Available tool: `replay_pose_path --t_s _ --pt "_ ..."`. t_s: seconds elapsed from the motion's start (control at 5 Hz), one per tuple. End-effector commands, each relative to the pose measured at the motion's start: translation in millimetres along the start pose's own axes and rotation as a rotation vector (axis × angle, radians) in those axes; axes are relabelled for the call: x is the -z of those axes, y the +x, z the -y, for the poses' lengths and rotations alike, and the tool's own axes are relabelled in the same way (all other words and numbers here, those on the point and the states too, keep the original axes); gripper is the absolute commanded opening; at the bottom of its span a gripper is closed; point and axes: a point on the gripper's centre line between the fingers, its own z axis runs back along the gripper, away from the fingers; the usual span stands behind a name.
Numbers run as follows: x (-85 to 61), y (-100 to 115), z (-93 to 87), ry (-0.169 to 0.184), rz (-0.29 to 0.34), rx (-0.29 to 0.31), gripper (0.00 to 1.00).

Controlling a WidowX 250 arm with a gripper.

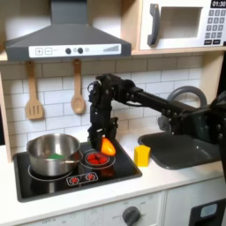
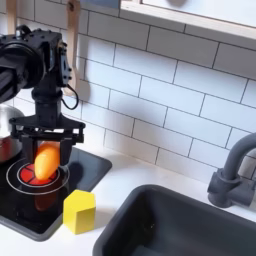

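orange object (image 2: 46, 162) pinched between gripper (image 2: 46, 160) fingers, long axis upright, hanging just above red burner (image 2: 30, 178) on toy stove (image 1: 53, 181); yellow block (image 2: 79, 211) nearby at the second exterior view's lower left.

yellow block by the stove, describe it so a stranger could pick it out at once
Find the black stovetop under the range hood. At its front corner nearest the sink stands the yellow block, beside the red burner. It is the small plain yellow piece, unlike the orange thing in the gripper.

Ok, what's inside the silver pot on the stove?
In the first exterior view, the silver pot holds something green at its bottom; the near wall hides the rest, so I cannot tell what it is.
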Motion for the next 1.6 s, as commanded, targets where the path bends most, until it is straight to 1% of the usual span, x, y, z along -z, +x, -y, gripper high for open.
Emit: replay_pose_path --t_s 0.0,0.4,0.6,0.8,1.4 --pt "-0.1 -25 0.1 -0.003 -0.006 0.100 0.00" --pt "1.7 -41 -7.3 -0.005 -0.021 0.116 0.00" --pt "11.2 -41 -10.3 0.001 -0.028 0.116 0.00" --pt "19.6 -43 -8.2 0.012 -0.040 0.123 0.00" --pt "14.4 -41 -8.9 0.008 -0.017 0.104 0.00"
